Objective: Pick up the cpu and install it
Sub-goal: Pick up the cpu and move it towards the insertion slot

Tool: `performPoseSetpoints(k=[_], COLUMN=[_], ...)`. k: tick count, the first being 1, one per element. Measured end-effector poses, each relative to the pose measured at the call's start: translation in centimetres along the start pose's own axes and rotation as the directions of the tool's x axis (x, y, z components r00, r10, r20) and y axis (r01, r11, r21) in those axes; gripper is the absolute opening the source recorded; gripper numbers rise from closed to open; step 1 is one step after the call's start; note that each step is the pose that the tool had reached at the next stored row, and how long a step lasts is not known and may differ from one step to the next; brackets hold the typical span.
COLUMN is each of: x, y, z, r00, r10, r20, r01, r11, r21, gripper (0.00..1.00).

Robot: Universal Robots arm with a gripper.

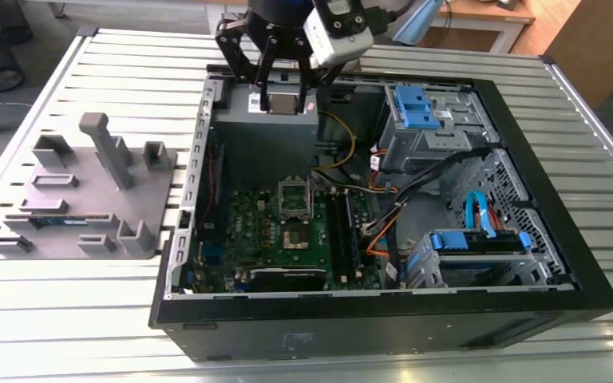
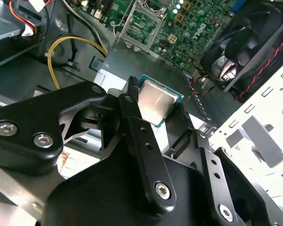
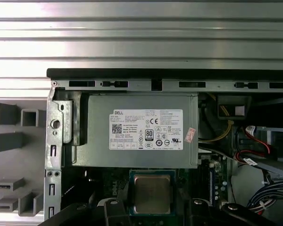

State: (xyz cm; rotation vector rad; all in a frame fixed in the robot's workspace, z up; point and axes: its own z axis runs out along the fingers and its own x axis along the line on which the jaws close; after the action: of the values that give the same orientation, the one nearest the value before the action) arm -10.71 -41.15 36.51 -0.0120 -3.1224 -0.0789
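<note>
Gripper (image 1: 282,101): pinching the cpu by two opposite edges, one black finger on each side.
Cpu (image 2: 155,101): held off the surfaces, its silver top facing the wrist cameras, over the grey power supply (image 3: 96,136) inside the open computer case (image 1: 392,319).
Motherboard (image 1: 274,239): green and flat on the case floor, with its socket (image 1: 294,209) well apart from the cpu.
Grey holder (image 1: 83,199): on the slatted table (image 1: 73,319), beside the case on the exterior view's left.

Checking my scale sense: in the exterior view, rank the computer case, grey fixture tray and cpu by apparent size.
Largest: computer case.
Then: grey fixture tray.
Smallest: cpu, clearly; no close calls.
</note>
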Motion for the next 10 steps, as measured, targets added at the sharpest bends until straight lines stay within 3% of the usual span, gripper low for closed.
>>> performPoseSetpoints(k=[10], x=[-0.20], y=[-0.13], z=[0.04], r00=[1.0000], r10=[0.000], r20=[0.0000], r01=[0.000], r11=[1.0000], r21=[-0.0001], gripper=[0.47])
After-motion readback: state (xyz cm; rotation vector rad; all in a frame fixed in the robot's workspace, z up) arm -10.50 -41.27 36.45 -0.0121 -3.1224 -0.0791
